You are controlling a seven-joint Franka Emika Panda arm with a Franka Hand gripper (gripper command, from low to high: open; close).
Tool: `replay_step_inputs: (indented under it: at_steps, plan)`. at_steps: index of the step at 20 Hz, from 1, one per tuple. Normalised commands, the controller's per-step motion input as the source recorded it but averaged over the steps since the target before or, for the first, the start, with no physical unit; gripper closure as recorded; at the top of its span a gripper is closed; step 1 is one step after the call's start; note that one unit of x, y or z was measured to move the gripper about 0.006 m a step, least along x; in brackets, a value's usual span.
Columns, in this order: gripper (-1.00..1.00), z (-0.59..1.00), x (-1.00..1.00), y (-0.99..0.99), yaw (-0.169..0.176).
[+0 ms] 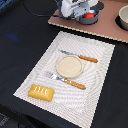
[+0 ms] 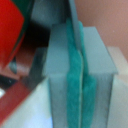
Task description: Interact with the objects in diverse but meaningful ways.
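while pincer [image 2: 80, 75] pads meet, red tomato [image 2: 11, 30] sits beside.

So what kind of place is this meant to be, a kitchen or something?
Probably a pretend dining setup on a lab table, not a real kitchen: a striped placemat holds a round beige plate between a wooden-handled knife and fork, with a toy golden-yellow bread loaf beside them.
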Motion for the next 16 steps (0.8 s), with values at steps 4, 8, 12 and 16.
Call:
replay_step_inputs:
  at_steps: [4, 8, 12, 16]
  plan:
    - [1.00, 0.94, 0.27, -0.39, -0.144]
    - [1.00, 0.97, 0.31, -0.53, -0.149]
    - [1.00, 0.83, 0.15, -0.66, -0.134]
    - [1.00, 0.56, -0.02, -0.83, -0.088]
